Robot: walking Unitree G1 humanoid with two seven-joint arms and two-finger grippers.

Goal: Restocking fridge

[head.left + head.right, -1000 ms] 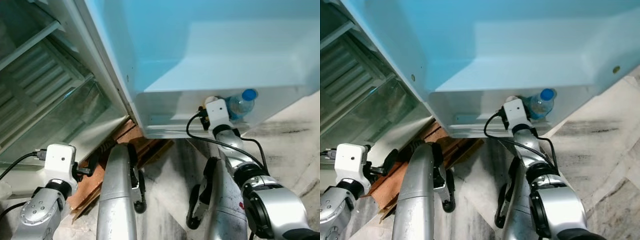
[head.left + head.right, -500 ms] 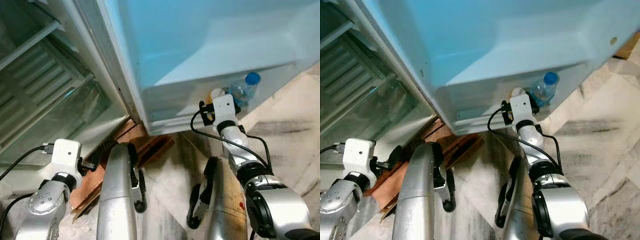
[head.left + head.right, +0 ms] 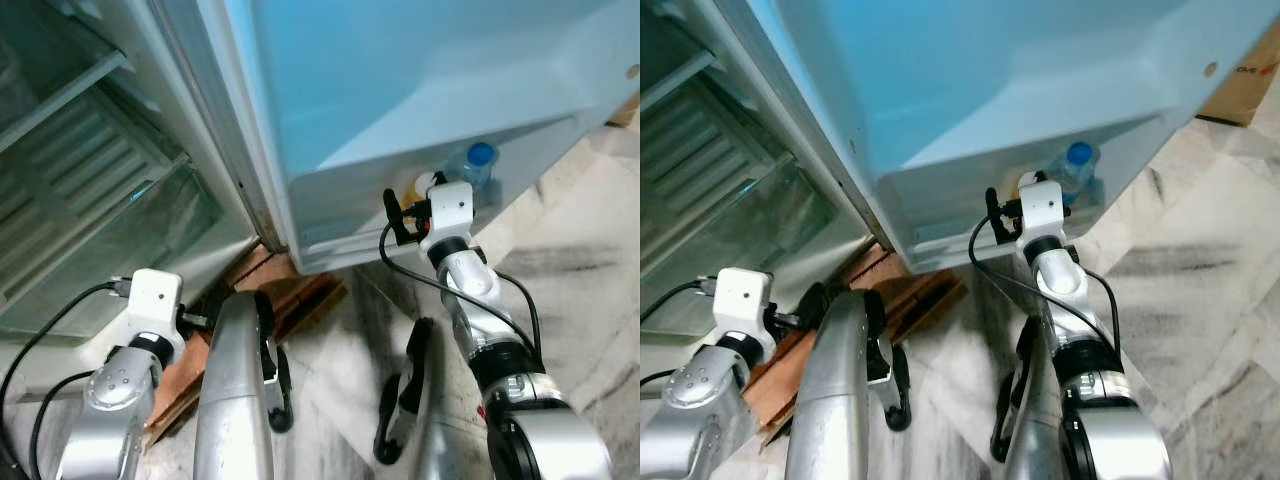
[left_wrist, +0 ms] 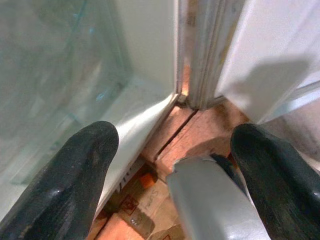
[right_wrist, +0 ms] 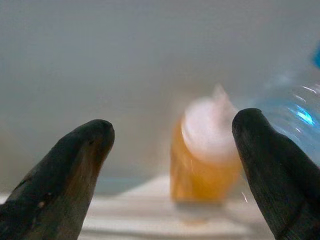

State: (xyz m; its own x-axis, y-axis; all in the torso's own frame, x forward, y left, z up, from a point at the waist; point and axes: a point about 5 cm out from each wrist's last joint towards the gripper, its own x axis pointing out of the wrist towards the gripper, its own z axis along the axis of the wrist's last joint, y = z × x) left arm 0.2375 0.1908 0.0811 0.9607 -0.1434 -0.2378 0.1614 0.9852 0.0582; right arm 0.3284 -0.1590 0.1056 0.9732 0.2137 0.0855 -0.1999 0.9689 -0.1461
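Right gripper [image 5: 172, 150], fingers spread wide and holding nothing, directed into the lowest shelf of the fridge door [image 3: 400, 90]. Ahead of it, between the two fingertips but apart from both, stands a small orange bottle [image 5: 205, 160] with a pale cap; the view is blurred, so its label and exact distance cannot be told. Just beside the far fingertip lies the clear shoulder of a water bottle [image 3: 475, 172] with a blue cap, which the head views show standing in the same door shelf [image 3: 350, 215], next to the orange bottle's cap.

Step in hand, as judged: placement in the door shelf, with the orange bottle standing free inside it. The next move probably calls for a straight withdrawal of the arm, without brushing either bottle or the shelf rail.

Left gripper [image 4: 172, 165], also wide open and empty, hangs low before the open fridge compartment [image 3: 90, 170], over flattened cardboard [image 4: 170, 150] on the floor.
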